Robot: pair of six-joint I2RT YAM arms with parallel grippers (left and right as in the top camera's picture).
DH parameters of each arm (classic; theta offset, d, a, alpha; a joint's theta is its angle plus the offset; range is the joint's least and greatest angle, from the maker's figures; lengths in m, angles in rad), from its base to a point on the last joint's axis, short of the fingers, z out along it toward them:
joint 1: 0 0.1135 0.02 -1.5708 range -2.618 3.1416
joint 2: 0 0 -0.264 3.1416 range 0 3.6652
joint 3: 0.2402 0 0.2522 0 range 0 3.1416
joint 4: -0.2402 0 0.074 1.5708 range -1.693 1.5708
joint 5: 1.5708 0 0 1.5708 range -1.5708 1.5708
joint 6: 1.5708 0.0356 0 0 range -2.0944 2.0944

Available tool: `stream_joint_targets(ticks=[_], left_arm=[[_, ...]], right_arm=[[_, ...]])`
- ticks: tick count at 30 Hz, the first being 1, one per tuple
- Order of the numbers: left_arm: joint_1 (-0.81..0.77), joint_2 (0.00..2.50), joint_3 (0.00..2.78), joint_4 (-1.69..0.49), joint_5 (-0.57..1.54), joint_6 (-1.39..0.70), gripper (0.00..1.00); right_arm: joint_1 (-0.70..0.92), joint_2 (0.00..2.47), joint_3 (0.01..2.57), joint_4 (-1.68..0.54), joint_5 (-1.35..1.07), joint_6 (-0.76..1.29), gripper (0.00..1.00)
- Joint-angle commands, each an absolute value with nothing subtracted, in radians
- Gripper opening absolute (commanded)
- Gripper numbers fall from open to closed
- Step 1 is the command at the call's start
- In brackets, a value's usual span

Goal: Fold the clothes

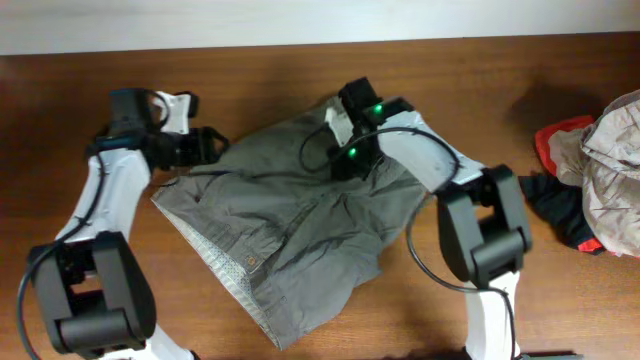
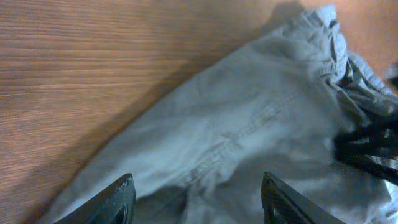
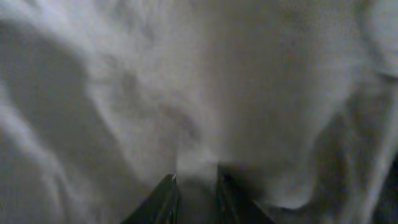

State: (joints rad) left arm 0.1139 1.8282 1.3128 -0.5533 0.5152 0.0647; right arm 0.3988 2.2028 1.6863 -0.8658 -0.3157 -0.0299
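Now, your right gripper is clenched on a fold of the grey shorts, spread mid-way across the table; your left gripper hangs released over their edge. 1 clothes pile sits far right.

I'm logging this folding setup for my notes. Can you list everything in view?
shorts: 1, grey, spread in the middle of the table
clothes pile: 1, red, black and beige, at the table's right edge
table: 1, brown wood, under everything
left gripper: 1, black, open over the shorts
right gripper: 1, black, closed on a fold of the shorts
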Motion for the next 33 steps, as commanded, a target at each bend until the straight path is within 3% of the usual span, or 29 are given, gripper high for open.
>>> stream_joint_targets(ticks=[1,6,10,15,17,23,27,28,30,33], left_arm=[[0.054,1.739,1.321,-0.557,0.413,0.084,0.64],[0.034,1.649,1.321,-0.557,0.402,0.084,0.65],[0.033,1.602,1.321,-0.558,0.403,0.084,0.65],[-0.003,1.607,1.321,-0.559,0.403,0.084,0.66],[-0.022,1.608,1.321,-0.561,0.403,0.084,0.66],[-0.030,1.609,1.321,-0.593,0.409,0.060,0.66],[-0.030,1.620,1.321,-0.672,0.465,-0.123,0.65],[-0.030,1.637,1.320,-0.706,0.542,-0.159,0.70],[-0.030,1.665,1.313,-0.739,0.667,-0.168,0.75],[-0.039,1.722,1.282,-0.807,0.787,-0.171,0.74]], right_arm=[[0.399,2.269,1.687,-0.840,-0.241,-0.031,0.19],[0.326,2.297,1.687,-0.907,0.220,0.340,0.17],[0.187,2.297,1.687,-0.992,0.227,0.514,0.14],[0.143,2.278,1.688,-1.032,0.137,0.449,0.16],[0.152,2.215,1.688,-1.048,0.064,0.395,0.23],[0.223,1.955,1.688,-1.085,-0.094,0.245,0.63],[0.311,1.835,1.688,-1.137,-0.070,0.241,0.67],[0.327,1.826,1.688,-1.146,-0.055,0.244,0.68],[0.328,1.826,1.688,-1.153,-0.051,0.252,0.68],[0.310,1.831,1.687,-1.152,-0.042,0.290,0.69]])
